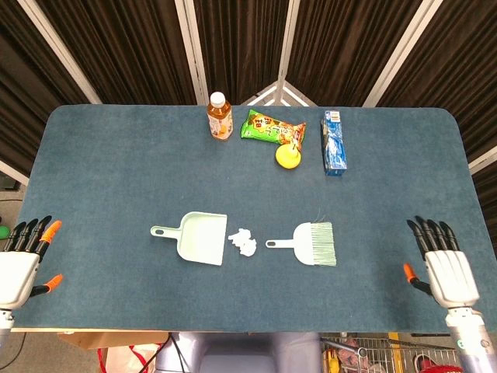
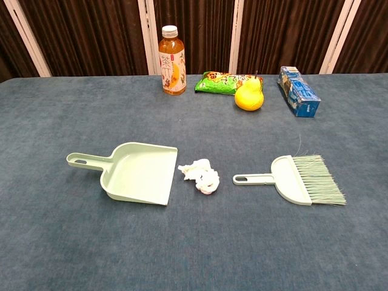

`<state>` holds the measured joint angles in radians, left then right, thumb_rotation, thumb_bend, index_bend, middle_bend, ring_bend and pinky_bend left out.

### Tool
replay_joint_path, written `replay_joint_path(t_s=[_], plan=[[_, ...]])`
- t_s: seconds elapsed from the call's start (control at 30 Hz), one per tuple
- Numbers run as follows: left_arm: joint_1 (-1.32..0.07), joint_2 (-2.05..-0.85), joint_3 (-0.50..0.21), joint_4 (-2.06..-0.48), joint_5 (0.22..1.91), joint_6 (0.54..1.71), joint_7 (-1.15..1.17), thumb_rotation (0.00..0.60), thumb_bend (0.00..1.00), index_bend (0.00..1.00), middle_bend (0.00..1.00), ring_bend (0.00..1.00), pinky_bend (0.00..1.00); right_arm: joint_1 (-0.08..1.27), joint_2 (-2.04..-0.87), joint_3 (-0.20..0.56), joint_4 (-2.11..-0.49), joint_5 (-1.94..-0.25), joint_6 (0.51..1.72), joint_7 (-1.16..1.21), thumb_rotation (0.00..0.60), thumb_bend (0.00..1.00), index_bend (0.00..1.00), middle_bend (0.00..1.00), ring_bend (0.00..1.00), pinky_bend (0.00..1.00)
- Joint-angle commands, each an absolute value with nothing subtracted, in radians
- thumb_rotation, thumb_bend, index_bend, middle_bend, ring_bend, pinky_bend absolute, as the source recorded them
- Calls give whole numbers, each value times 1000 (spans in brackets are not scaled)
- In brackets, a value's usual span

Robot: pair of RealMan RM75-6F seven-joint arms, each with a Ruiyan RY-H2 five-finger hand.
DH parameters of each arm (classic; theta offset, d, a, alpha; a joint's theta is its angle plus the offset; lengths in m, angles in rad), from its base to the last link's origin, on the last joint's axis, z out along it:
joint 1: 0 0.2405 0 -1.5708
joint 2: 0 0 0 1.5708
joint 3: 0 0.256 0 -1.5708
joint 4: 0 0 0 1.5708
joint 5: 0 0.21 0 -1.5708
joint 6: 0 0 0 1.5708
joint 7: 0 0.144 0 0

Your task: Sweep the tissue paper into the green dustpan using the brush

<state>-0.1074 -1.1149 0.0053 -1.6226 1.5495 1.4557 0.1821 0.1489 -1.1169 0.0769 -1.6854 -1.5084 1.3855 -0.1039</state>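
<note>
Bare table (image 1: pixel 116 179) runs from both side edges in to the dustpan (image 1: pixel 201 238) and brush (image 1: pixel 314 243). Bottle (image 1: pixel 220 116), snack bag (image 1: pixel 271 129), pear (image 1: pixel 288 155) and box (image 1: pixel 334 142) crowd the far edge.

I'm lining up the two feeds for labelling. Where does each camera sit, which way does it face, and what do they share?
Head view: high above the near edge, looking steeply down on the table; left hand and right hand show at the bottom corners.
Chest view: low at the near edge, facing across the table toward the curtains; no part of the robot shows.
Shared: dustpan, tissue paper, brush, bottle.
</note>
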Motion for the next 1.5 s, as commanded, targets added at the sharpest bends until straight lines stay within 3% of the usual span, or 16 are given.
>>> replay_joint_path(t_s=[0.03, 0.07, 0.17, 0.27, 0.47, 0.63, 1.07, 1.5], plan=[[-109, -1114, 5, -1626, 1545, 1450, 192, 600, 0, 0, 0, 0, 0, 203, -1142, 109, -1700, -1481, 1323, -112, 600, 389, 1, 361, 381, 471], [-110, -1115, 4, -1626, 1544, 1450, 196, 600, 0, 0, 0, 0, 0, 218, -1148, 116, -1704, -1469, 1303, -122, 600, 388, 12, 425, 450, 561], [-109, -1118, 3, -1627, 1543, 1452, 207, 600, 0, 0, 0, 0, 0, 262, -1172, 137, -1715, -1434, 1246, -164, 600, 388, 89, 572, 589, 691], [-110, -1121, 2, -1628, 1542, 1453, 216, 600, 0, 0, 0, 0, 0, 320, -1211, 162, -1725, -1382, 1177, -222, 600, 387, 156, 696, 704, 778], [-112, -1125, 2, -1630, 1539, 1447, 232, 600, 0, 0, 0, 0, 0, 401, -1273, 187, -1745, -1284, 1088, -333, 600, 387, 321, 832, 829, 865], [-116, -1123, 4, -1635, 1531, 1431, 246, 600, 0, 0, 0, 0, 0, 461, -1354, 191, -1739, -1200, 1044, -439, 600, 387, 408, 862, 856, 883], [-121, -1116, 4, -1637, 1523, 1420, 240, 600, 0, 0, 0, 0, 0, 563, -1580, 182, -1659, -1025, 1063, -658, 600, 388, 409, 877, 870, 897], [-121, -1114, 4, -1643, 1519, 1419, 239, 600, 0, 0, 0, 0, 0, 604, -1688, 178, -1609, -953, 1125, -723, 600, 388, 409, 877, 870, 897]])
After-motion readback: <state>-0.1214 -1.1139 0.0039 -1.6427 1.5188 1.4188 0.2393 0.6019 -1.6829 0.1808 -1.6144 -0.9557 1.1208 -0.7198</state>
